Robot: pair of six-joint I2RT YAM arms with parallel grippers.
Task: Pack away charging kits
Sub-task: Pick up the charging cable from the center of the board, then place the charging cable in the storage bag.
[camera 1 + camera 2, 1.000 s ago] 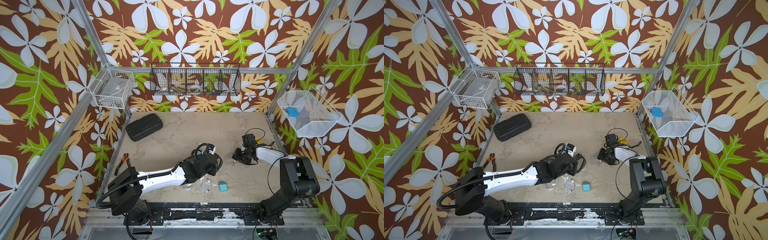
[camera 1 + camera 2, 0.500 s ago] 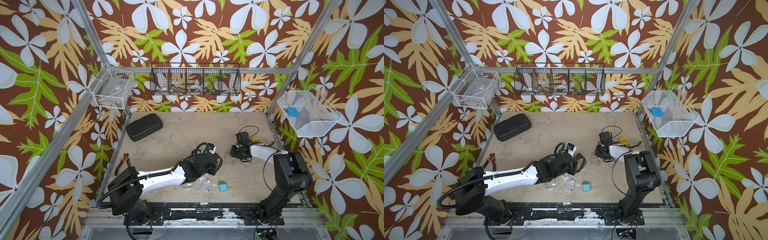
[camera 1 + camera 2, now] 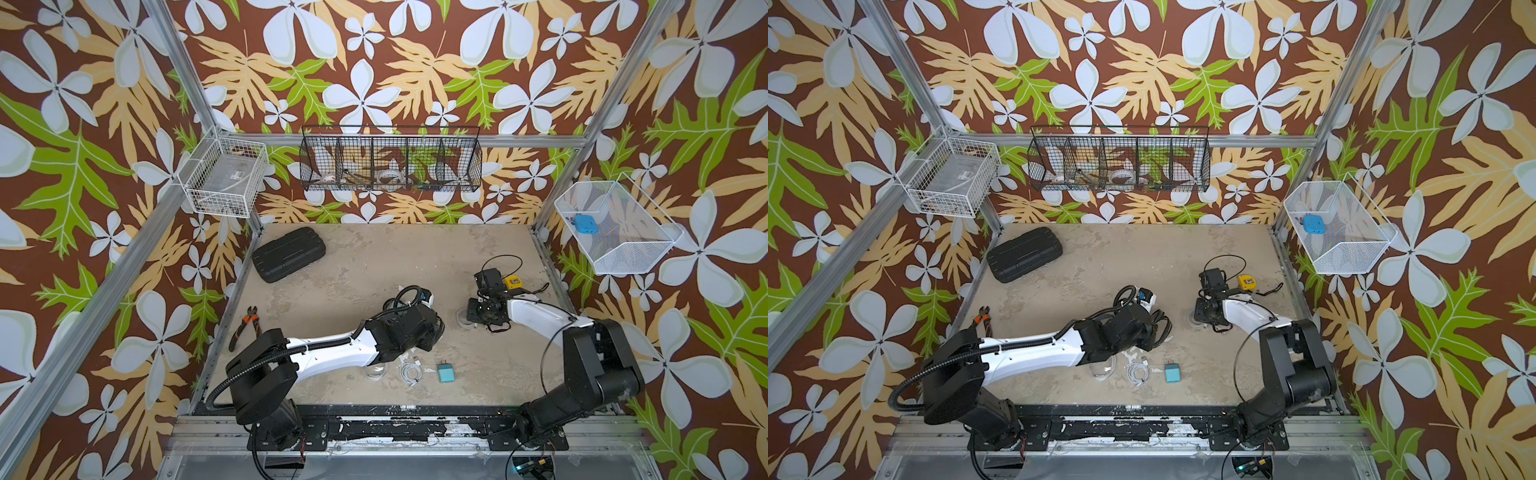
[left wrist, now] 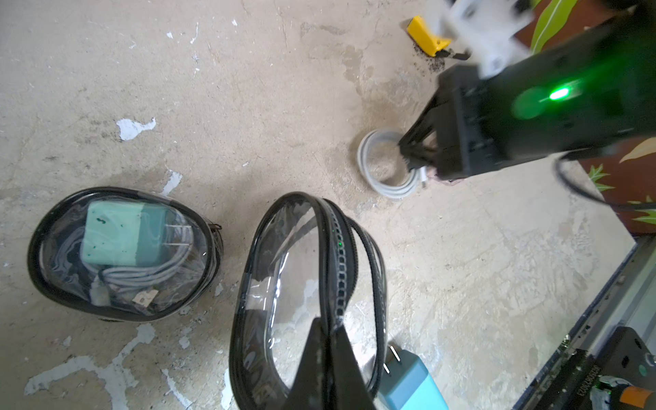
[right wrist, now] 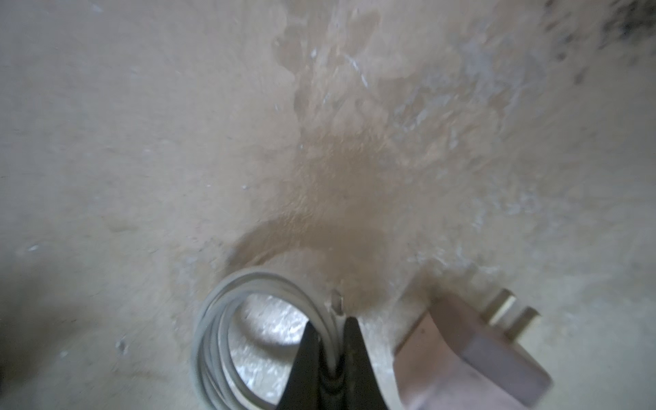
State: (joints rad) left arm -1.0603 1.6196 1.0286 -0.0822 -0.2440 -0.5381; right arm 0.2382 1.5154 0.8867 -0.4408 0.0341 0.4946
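Left hand [image 4: 328,324] clenched on the zip rim of the open pouch [image 4: 284,284] at mid-desk, evidently propping its mouth to receive; right hand [image 5: 330,330] pinching the coiled white cable [image 5: 213,319] on the desk [image 3: 374,257] right of centre, beside the pink plug [image 5: 479,348]; a filled pouch [image 4: 124,255] rests near.

Blurry pink plug [image 5: 472,358], partly off-frame
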